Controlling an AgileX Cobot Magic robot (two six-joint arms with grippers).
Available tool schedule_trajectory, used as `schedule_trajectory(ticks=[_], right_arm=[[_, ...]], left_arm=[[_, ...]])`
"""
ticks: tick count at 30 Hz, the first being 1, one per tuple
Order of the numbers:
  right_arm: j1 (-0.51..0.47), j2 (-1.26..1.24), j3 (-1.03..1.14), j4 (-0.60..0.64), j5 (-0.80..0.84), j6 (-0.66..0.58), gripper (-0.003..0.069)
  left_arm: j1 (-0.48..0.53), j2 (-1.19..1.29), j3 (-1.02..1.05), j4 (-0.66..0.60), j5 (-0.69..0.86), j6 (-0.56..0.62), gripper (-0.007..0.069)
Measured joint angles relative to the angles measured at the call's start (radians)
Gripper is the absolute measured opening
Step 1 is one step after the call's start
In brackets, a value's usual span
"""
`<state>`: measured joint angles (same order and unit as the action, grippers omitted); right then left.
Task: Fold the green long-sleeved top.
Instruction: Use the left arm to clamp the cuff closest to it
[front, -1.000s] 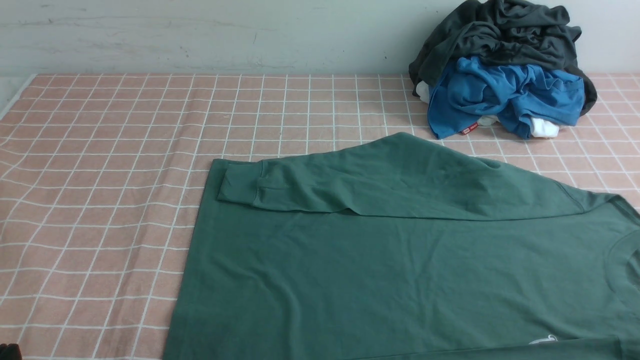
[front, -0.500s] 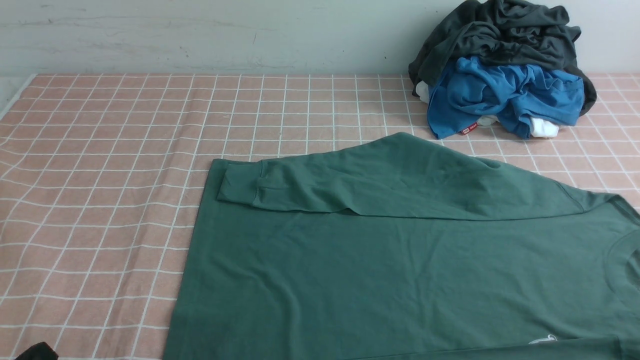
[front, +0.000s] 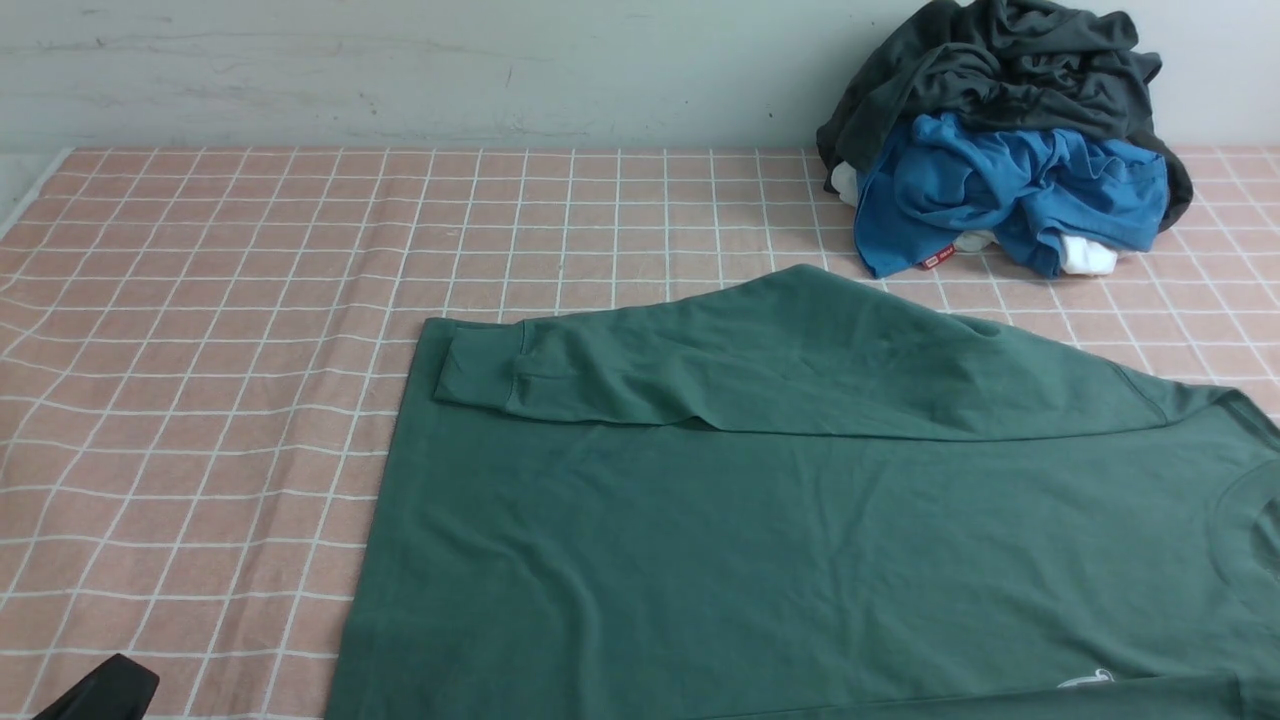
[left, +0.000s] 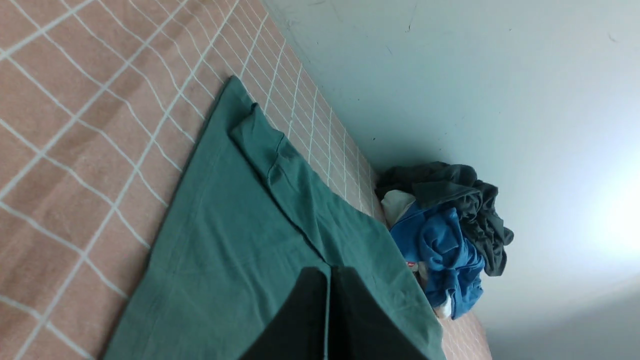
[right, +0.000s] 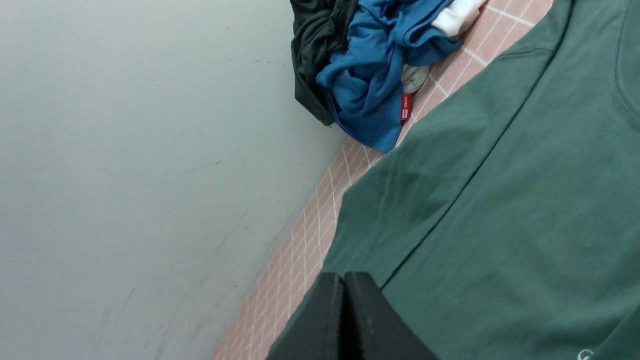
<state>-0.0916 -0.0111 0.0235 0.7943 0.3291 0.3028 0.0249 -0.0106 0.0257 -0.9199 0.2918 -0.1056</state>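
Note:
The green long-sleeved top lies flat on the pink checked cloth, collar toward the right edge. One sleeve is folded across its far part, cuff pointing left. My left gripper shows only as a dark tip at the bottom left corner, left of the top's hem. In the left wrist view the left gripper is shut with nothing in it, above the top. In the right wrist view the right gripper is shut and empty over the top. The right gripper is out of the front view.
A heap of clothes stands at the back right against the wall: a dark grey garment over a bright blue one with a red tag. The checked cloth stretches left of the top.
The left gripper's dark tip has risen and shifted right into the bottom left corner of the front view. The top and the heap have not moved.

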Motion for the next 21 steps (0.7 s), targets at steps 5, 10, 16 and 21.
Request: schedule_trajectory(ticks=[5,10,16,21], right_arm=[[0.000,0.003,-0.089,-0.066,0.058,-0.260,-0.0014],[0.002,0.184,-0.310,-0.223,0.127,-0.511,-0.0014],[0.063,0.526,-0.610,-0.395,0.338,-0.691,-0.0014],[0.196,0.778,-0.791,-0.436,0.682,-0.707,-0.0014]], left_arm=[[0.000,0.007,-0.150,0.076,0.088,0.282,-0.0003],[0.000,0.283,-0.406,0.314,0.357,0.410,-0.0003],[-0.045,0.691,-0.693,0.668,0.677,0.504,-0.0003],[-0.300,0.921,-0.795,0.762,0.749,0.513,0.0024]])
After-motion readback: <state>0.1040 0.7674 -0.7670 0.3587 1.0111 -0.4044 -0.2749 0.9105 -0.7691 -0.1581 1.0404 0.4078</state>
